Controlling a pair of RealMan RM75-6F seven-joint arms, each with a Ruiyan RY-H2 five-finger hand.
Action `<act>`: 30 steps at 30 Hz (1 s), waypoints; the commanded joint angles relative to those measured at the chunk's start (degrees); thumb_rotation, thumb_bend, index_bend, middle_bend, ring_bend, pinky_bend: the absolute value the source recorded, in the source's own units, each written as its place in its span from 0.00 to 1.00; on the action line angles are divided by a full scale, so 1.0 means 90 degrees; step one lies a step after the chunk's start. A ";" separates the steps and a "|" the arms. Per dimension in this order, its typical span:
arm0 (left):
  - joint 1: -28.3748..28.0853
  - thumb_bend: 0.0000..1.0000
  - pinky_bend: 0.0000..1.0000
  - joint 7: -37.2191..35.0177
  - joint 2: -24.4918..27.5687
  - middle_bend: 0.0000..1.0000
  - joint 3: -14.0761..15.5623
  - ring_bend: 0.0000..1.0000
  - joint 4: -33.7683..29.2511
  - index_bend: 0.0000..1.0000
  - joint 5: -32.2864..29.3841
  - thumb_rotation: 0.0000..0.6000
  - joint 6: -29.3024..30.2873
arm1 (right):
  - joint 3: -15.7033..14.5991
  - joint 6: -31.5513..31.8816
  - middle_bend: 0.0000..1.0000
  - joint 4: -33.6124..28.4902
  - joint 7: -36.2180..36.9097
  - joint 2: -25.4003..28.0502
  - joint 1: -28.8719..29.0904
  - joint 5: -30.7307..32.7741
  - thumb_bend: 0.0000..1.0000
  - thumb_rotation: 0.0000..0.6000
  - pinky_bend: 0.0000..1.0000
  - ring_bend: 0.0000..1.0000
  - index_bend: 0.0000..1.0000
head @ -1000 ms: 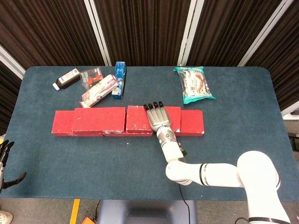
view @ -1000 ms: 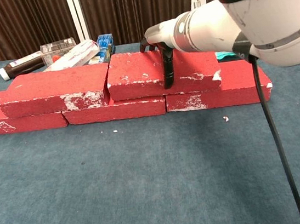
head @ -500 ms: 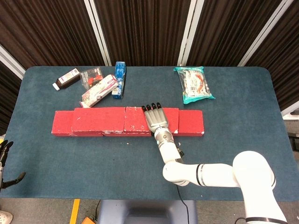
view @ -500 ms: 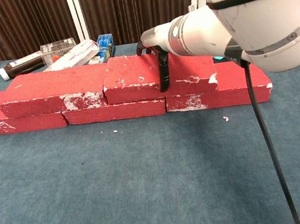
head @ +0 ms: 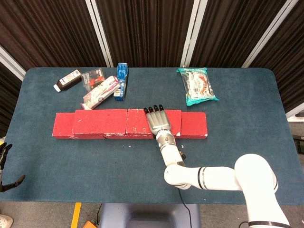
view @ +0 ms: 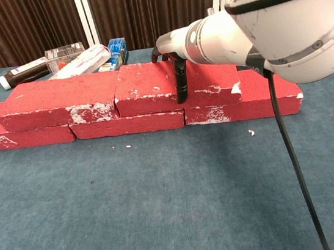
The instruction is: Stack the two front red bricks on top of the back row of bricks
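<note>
Here, the right hand (head: 158, 121) lies flat, palm down, on the right upper red brick (view: 150, 88), its dark fingertips (head: 153, 109) reaching the brick's far edge. In the chest view a thumb or finger hangs down the brick's front face, so the hand appears to grip the brick from above; whether the hold is firm cannot be told. This brick sits on the bottom row of red bricks (view: 130, 124), its left end touching or just beside the left upper red brick (view: 59, 101), which also rests on that row. The bottom row runs across the blue table (head: 142, 161), with its end bricks protruding past the upper pair on both sides. The left hand (head: 5, 161) shows only at the lower left edge of the head view, holding nothing, fingers apart. Behind the bricks lie a dark bottle (head: 68, 80), several small packages (head: 102, 90), a blue box (head: 122, 80) and a teal snack bag (head: 198, 85).
</note>
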 commanded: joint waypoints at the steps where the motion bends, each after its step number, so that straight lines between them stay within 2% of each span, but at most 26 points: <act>1: 0.0000 0.20 0.02 0.0013 -0.0002 0.00 0.0002 0.00 -0.0007 0.00 0.0000 1.00 0.0000 | 0.0003 0.0006 0.24 0.0007 0.0003 0.0001 0.0002 -0.0003 0.49 1.00 0.00 0.12 0.28; 26: 0.0016 0.20 0.02 0.0047 0.0021 0.00 -0.0028 0.00 -0.0077 0.00 -0.0130 1.00 -0.0012 | 0.0091 -0.0019 0.21 0.0181 -0.0115 -0.0083 0.0147 0.0096 0.49 1.00 0.00 0.09 0.29; 30: 0.0016 0.20 0.02 0.0048 0.0022 0.00 -0.0032 0.00 -0.0090 0.00 -0.0136 1.00 -0.0014 | 0.0103 -0.0016 0.21 0.0186 -0.0095 -0.0105 0.0152 0.0085 0.42 1.00 0.00 0.09 0.29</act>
